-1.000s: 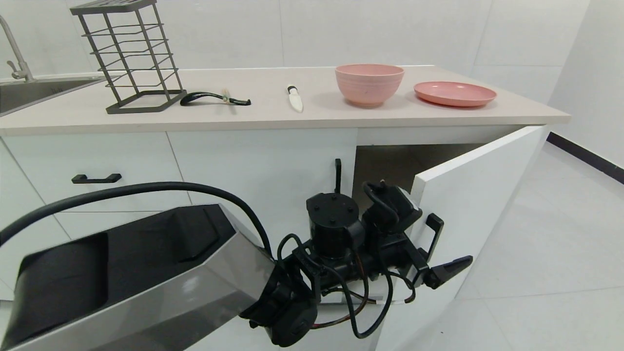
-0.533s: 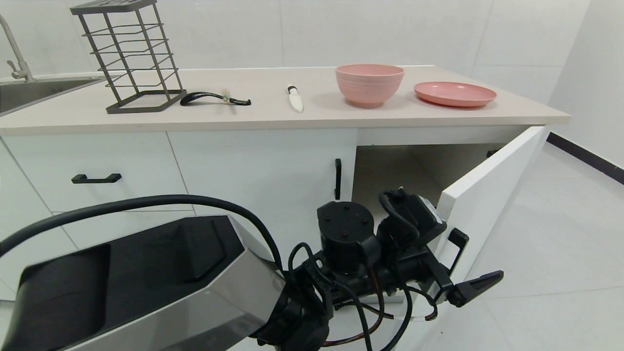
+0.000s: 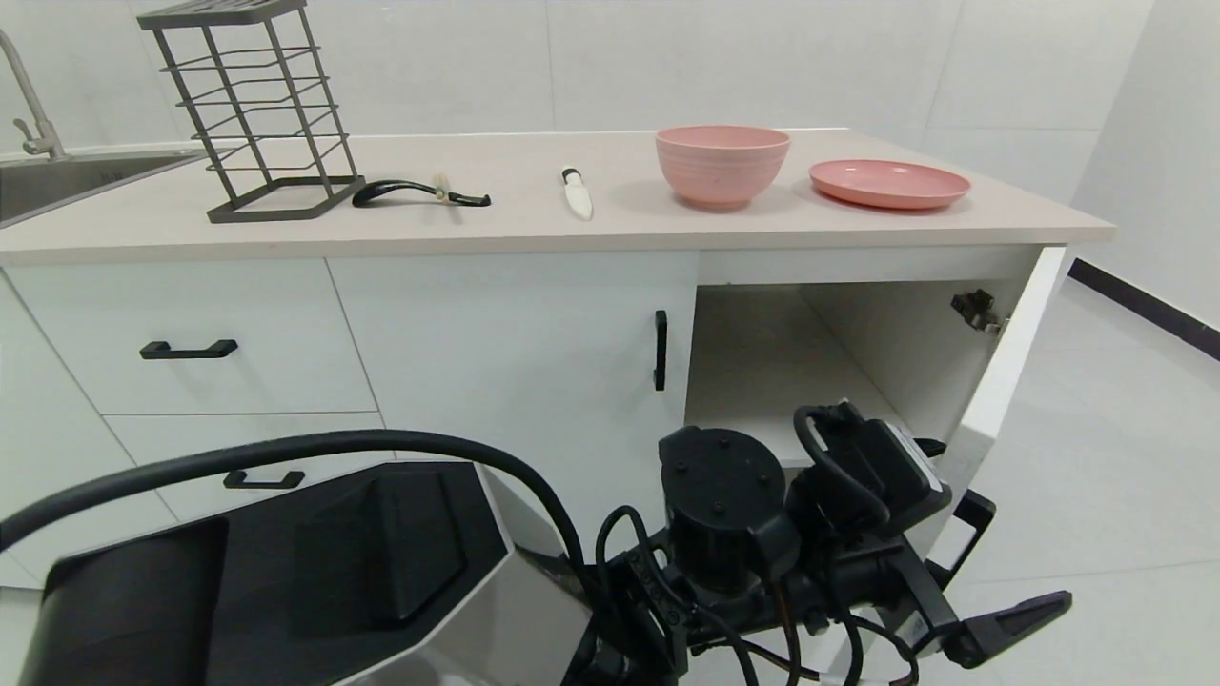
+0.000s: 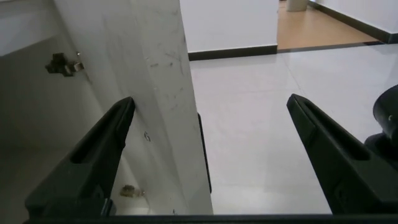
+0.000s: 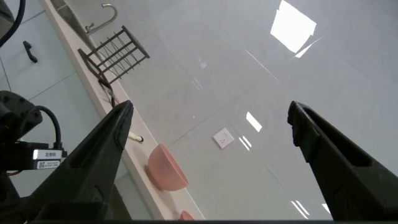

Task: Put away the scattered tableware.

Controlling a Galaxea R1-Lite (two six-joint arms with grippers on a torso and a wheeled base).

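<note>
A kitchen: a countertop (image 3: 534, 162) with sink (image 3: 67, 179) and tap (image 3: 27, 100) above white cabinets (image 3: 515, 324).

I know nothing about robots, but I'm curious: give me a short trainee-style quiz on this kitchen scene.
1. True or false: the cabinet door stands open.
2. The pink bowl sits: A on the counter; B inside the cabinet; C on the floor.
3. Short answer: is the left tool open or shut?
Key: 1 true; 2 A; 3 open.
</note>
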